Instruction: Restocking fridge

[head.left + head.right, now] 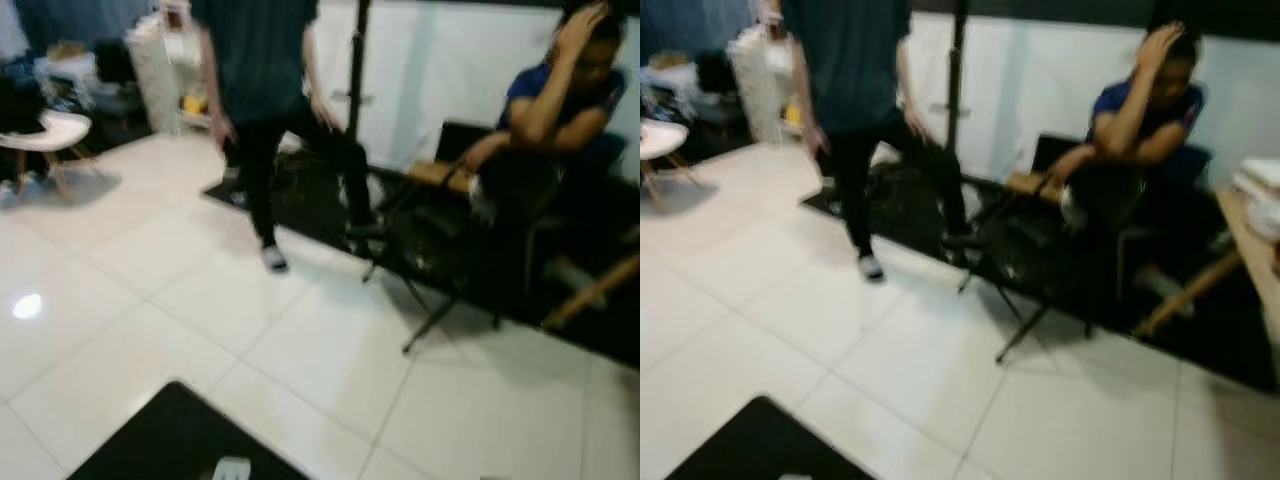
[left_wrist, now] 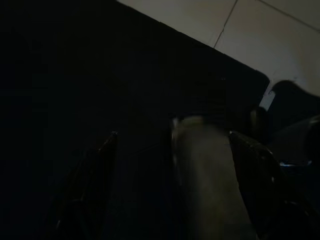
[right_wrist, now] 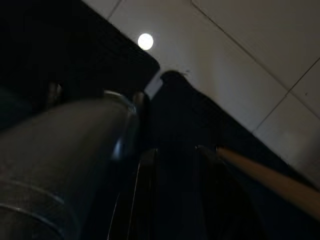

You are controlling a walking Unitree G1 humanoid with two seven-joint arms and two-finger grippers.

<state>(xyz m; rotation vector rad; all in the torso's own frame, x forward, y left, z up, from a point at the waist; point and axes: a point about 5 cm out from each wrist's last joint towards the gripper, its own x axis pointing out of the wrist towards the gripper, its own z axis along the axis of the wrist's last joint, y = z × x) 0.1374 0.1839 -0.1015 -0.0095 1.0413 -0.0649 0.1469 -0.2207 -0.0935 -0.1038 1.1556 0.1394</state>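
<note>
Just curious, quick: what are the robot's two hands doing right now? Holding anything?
Left gripper: fingers spread open, holding nothing, hanging over a dark mat.
Right gripper: fingers apart with nothing between them, hanging idle above a dark surface.

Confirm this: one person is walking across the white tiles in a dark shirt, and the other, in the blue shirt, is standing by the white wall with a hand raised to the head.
One thing is wrong. The person in the blue shirt is sitting, not standing, leaning forward by the white wall with a hand at the head; both eye views show it. The person in the dark shirt is indeed on foot on the white tiles.
</note>
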